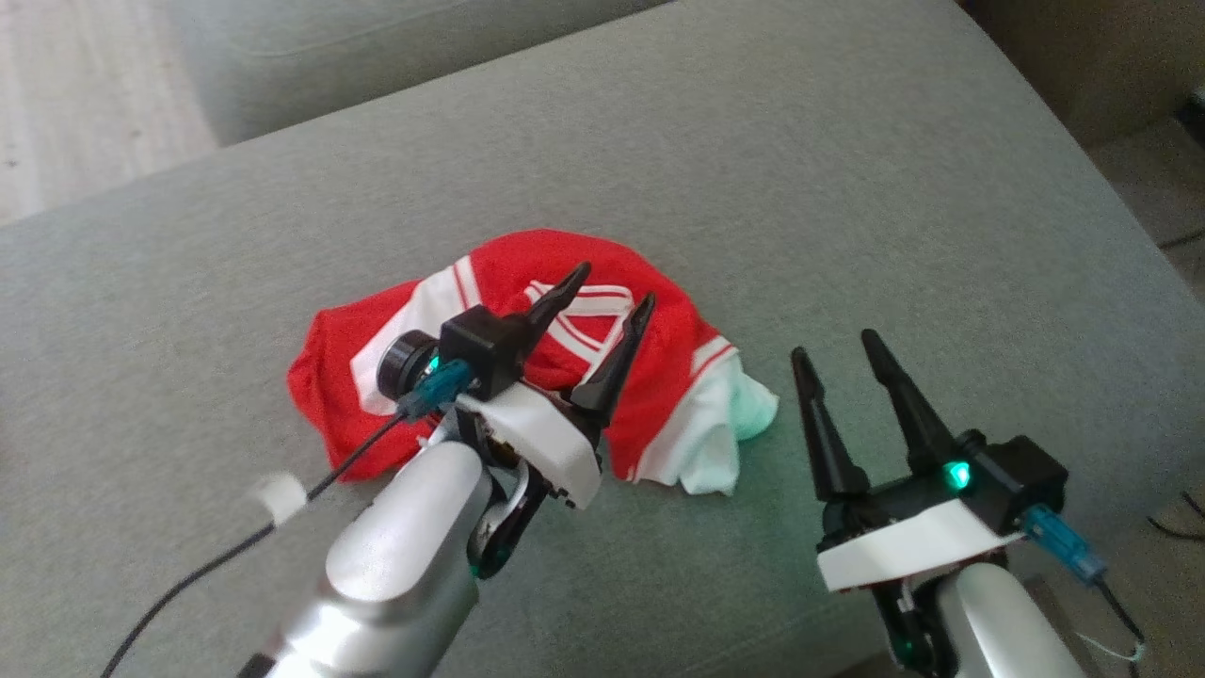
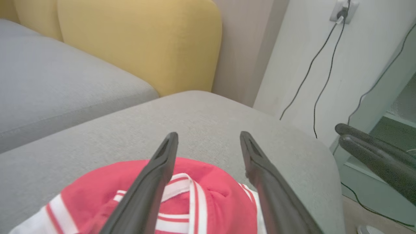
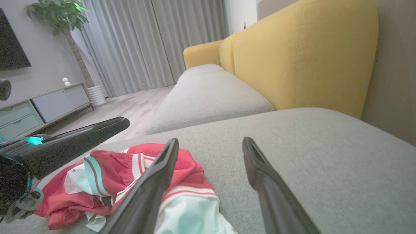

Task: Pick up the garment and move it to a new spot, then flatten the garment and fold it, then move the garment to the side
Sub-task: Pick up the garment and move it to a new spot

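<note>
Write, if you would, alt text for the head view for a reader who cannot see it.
A crumpled red and white garment lies on a grey sofa cushion, with the left gripper open over it. The right gripper, also open, hangs over bare cushion to the garment's right.

A grey sofa seat point(image 3: 325, 156) is stretching out before yellow back cushions point(image 3: 305, 55). Grey curtains point(image 3: 146, 42) are hanging full length beside a potted plant point(image 3: 61, 19). Pale wooden floor point(image 3: 130, 110) is running toward a low cabinet point(image 3: 39, 107), and what may be a television point(image 3: 11, 45) is hanging above it.
</note>
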Available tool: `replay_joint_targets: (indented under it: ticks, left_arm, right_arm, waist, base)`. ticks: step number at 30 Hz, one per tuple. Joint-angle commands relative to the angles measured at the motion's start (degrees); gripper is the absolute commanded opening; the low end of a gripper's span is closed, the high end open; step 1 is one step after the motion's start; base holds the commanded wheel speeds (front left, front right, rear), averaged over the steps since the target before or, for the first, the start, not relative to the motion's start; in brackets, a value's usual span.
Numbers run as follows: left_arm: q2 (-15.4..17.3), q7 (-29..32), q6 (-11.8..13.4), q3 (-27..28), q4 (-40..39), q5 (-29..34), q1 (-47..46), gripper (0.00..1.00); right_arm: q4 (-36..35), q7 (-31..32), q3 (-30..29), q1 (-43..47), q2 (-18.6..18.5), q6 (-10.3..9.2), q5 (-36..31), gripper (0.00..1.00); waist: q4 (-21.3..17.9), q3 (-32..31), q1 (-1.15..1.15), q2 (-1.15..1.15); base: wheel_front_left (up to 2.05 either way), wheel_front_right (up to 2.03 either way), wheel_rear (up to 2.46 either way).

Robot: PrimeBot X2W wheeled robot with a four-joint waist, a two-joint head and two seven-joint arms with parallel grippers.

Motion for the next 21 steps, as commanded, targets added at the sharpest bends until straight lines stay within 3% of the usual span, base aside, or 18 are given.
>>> replay_joint_targets:
  ticks: [1, 5, 12, 18, 21]
  left_arm:
    - [-0.1, -2.3, 0.5, 2.1, -2.0, 0.1, -0.9, 1.0]
    - [1.4, -8.8, 3.7, 4.2, -5.1, 0.1, 4.4, 1.0]
    - [4.9, -12.4, 8.8, 8.8, -10.9, 0.7, 15.3, 1.0]
    - [6.2, -12.7, 11.4, 15.8, -15.7, 4.1, 24.2, 1.0]
    - [5.6, -12.7, 11.3, 20.3, -18.1, 6.2, 28.7, 1.0]
  right_arm:
    - [-1.7, -0.6, 0.4, -0.8, -0.1, 0.44, -0.8, 1.0]
    - [-1.9, -0.6, -2.2, 0.3, -0.1, 0.44, -3.6, 1.0]
    - [-2.7, -0.6, -6.8, 2.7, -0.1, 0.44, -8.6, 1.0]
    - [-2.4, -0.6, -9.1, 4.9, -0.1, 0.44, -11.8, 1.0]
    - [-2.2, -0.6, -9.6, 5.7, -0.1, 0.44, -12.9, 1.0]
  waist:
    - [1.9, -1.1, -0.01, 0.0]
    - [5.8, -3.1, -0.01, 0.0]
    - [11.7, -6.0, -0.01, 0.0]
    - [15.6, -7.2, -0.01, 0.0]
    - [16.6, -7.5, -0.01, 0.0]
  base:
    - [0.0, 0.0, 0.0]
    - [0.0, 0.0, 0.0]
    - [0.0, 0.0, 0.0]
    - [0.0, 0.0, 0.0]
    - [0.0, 0.0, 0.0]
